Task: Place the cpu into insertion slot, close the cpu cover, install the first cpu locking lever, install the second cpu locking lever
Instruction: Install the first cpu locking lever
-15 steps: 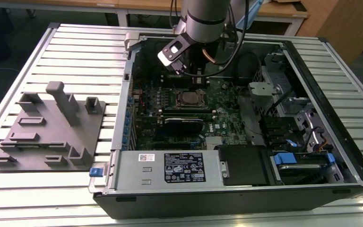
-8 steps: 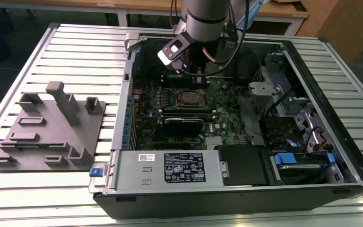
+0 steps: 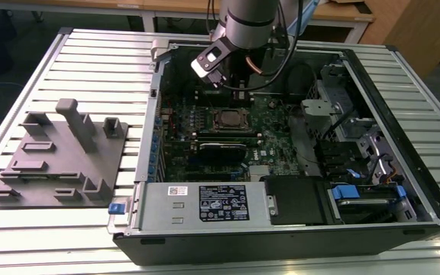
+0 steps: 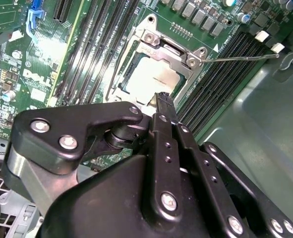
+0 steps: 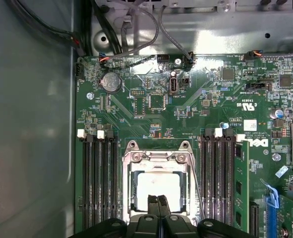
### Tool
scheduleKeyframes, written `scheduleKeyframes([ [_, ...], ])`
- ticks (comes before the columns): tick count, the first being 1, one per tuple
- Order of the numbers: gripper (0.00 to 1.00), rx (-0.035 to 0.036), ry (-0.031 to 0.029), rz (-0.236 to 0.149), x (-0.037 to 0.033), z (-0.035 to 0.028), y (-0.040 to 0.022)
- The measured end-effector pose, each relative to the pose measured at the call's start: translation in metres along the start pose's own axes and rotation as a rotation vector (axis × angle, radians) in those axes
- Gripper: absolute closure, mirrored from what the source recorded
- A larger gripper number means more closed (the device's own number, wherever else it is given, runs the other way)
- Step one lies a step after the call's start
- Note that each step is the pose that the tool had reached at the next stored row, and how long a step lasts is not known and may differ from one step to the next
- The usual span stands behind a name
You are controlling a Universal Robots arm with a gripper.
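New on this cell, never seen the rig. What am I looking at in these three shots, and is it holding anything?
The exterior view looks from outside at one robot arm reaching into an open computer case that lies on a slatted metal table; a grey fixture plate sits at the exterior view's left. The other two pictures come from cameras riding at the arm's wrist, looking past its pincer. In both wrist views the pincer's two black fingers are closed together with nothing between them, poised over the cpu. Its pale face sits in the insertion slot on the green circuit board, framed by the silver cpu cover. Whether the tips touch it, I can't tell.
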State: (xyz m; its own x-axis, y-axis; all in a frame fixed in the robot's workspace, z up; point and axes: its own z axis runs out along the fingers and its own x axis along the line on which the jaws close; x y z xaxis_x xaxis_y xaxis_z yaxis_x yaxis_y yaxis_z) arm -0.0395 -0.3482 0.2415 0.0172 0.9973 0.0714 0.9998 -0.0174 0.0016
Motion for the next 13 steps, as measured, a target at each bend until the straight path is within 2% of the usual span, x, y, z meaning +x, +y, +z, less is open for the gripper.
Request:
scheduleKeyframes([
  [13,0.89,0.0,0.0001,0.0,0.0003,-0.0037,0.0],
])
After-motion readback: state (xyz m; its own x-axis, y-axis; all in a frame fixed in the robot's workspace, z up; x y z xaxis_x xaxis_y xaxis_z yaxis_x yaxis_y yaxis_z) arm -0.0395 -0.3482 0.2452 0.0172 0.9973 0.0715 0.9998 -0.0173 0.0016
